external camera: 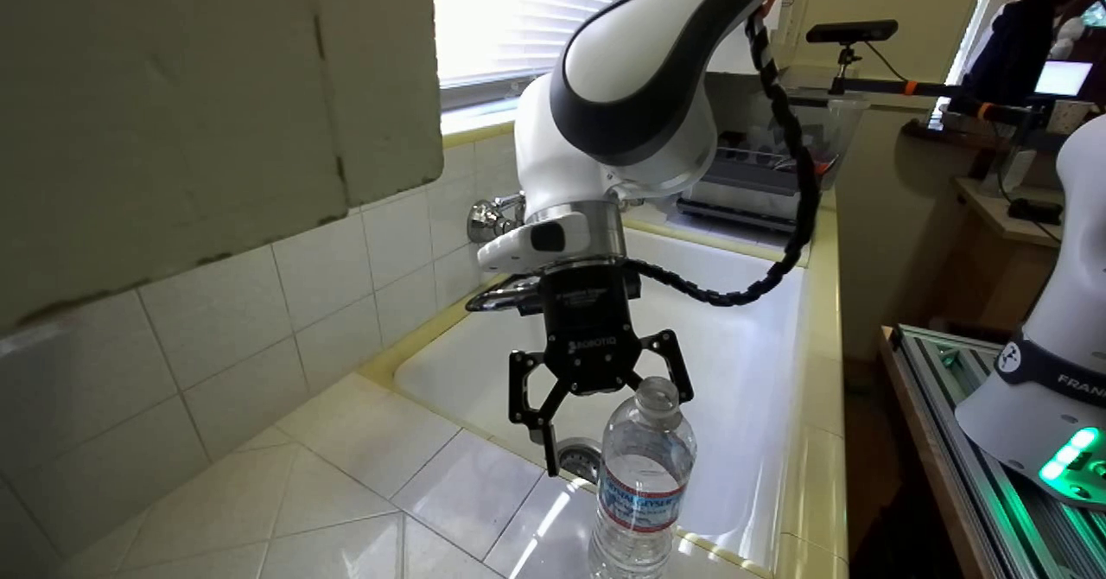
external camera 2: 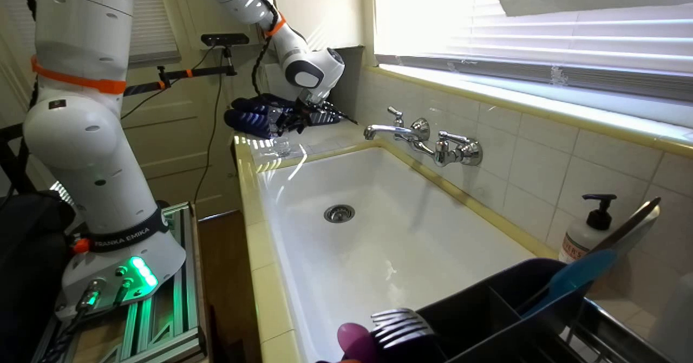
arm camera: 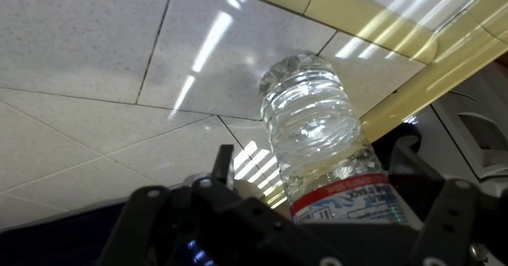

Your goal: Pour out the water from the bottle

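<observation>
Hand (external camera: 615, 454), in an exterior view: released; jaws spread, nothing gripped.
Bottle (external camera: 644, 493), same view: upright on the tabletop (external camera: 346, 475), toward five o'clock from the hand's body, hiding one fingertip.
Water (external camera: 635, 549), same view: appears to stand about as high as the label (external camera: 641, 503); whether the bottle is capped, cannot tell.
Sink (external camera: 726, 328), same view: beyond the bottle, toward one o'clock.
Drain (external camera 2: 339, 213), in an exterior view: bottle stands at eleven o'clock from it, on the tabletop's far end, the hand just beside; no water seen falling.
Tap (external camera 2: 387, 130), same view: at one o'clock from the drain.
Fingers (arm camera: 224, 160), in the wrist view: at seven and four o'clock, bottle between them; gap visible on the seven o'clock side, contact at four not determinable.
Bottle base, same view: on the tabletop, toward one o'clock.
Pouring: judged early. Approach looks complete or nearly so. Outstanding: grasp, lift, carry over the sink, tip, empty the water.
</observation>
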